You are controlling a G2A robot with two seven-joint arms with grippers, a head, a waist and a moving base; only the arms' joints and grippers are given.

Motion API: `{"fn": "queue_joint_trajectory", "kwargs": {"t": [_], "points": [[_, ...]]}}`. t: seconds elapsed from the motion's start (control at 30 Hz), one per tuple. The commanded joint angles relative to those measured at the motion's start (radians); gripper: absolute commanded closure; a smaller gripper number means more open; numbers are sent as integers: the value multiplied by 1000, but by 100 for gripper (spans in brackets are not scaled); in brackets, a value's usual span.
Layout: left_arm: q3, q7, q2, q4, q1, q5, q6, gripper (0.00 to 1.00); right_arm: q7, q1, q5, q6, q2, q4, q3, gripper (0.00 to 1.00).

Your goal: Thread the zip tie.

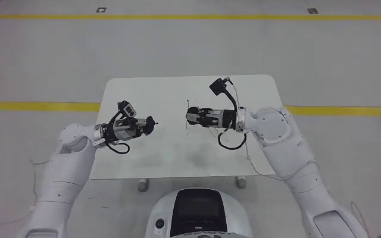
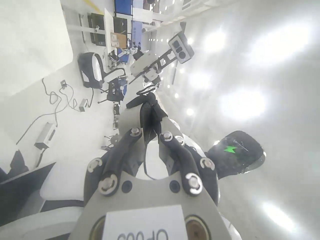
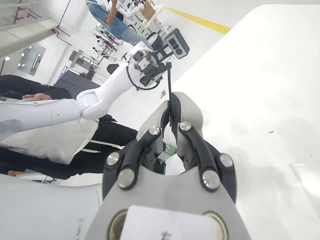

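A thin black zip tie (image 3: 170, 83) sticks straight out from between the pads of my right gripper (image 3: 172, 98), which is shut on its lower part. Its blocky head is at the free end. From above, the right gripper (image 1: 188, 116) hovers over the middle of the white table (image 1: 178, 154) with the zip tie (image 1: 188, 109) upright at its tip. My left gripper (image 1: 153, 123) hangs a short way off, facing it, fingers together. In the left wrist view a thin black strand (image 2: 145, 161) curves back from the left gripper (image 2: 150, 101); whether it is pinched is unclear.
Bare table top (image 3: 250, 76) lies beneath both grippers, with a few tiny dark specks (image 3: 270, 132). Each arm's wrist camera juts out to the side (image 1: 218, 85). Cables and power bricks (image 2: 46, 133) lie on the floor beyond the table edge.
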Motion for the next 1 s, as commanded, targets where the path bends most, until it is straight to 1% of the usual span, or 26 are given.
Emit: {"fn": "queue_joint_trajectory", "kwargs": {"t": [0.0, 0.1, 0.13, 0.2, 0.23, 0.3, 0.43, 0.53, 0.63, 0.67, 0.7, 0.9, 0.93, 0.97], "points": [[-2, 0, -1, 0, 0, 1, -1, 100, 0, 0, -1, 0, 0, 0, 0, 100], [-2, 0, -1, 0, 0, 1, -1, 100, 0, 0, -1, 0, 0, 0, 0, 100], [1, 13, -2, 1, 4, -8, 2, 100, -6, -3, 4, 0, -1, -1, -1, 100], [15, 20, -3, 3, 10, -26, 26, 100, -25, -8, 28, 0, -2, -34, -13, 100], [20, 18, -3, 6, 8, -23, 28, 100, -22, -6, 40, 0, -1, -55, -23, 100], [36, 0, -4, 13, 4, -47, 47, 100, -28, -5, 84, 0, -1, -79, -38, 100], [61, 0, -3, 19, -2, -81, 47, 100, -46, 3, 137, 0, -1, -101, -61, 100], [85, 0, 0, 25, -7, -89, 37, 100, -84, 12, 136, 0, -3, -99, -79, 100], [120, 0, 1, 12, -11, -126, 39, 100, -122, 26, 124, 0, -7, -85, -112, 100], [128, 0, 2, 5, -15, -128, 30, 100, -127, 27, 121, 0, -8, -81, -115, 100], [131, 0, 3, 3, -17, -123, 15, 100, -127, 27, 121, 0, -8, -81, -115, 100], [131, 0, 3, 3, -17, -123, 15, 100, -127, 27, 121, 0, -8, -81, -115, 100], [134, 16, 2, -5, -14, -123, 14, 100, -130, 25, 118, 0, -7, -80, -115, 100], [134, 27, 2, -7, -11, -126, 20, 100, -139, 25, 83, 0, -6, -88, -116, 100]]}}
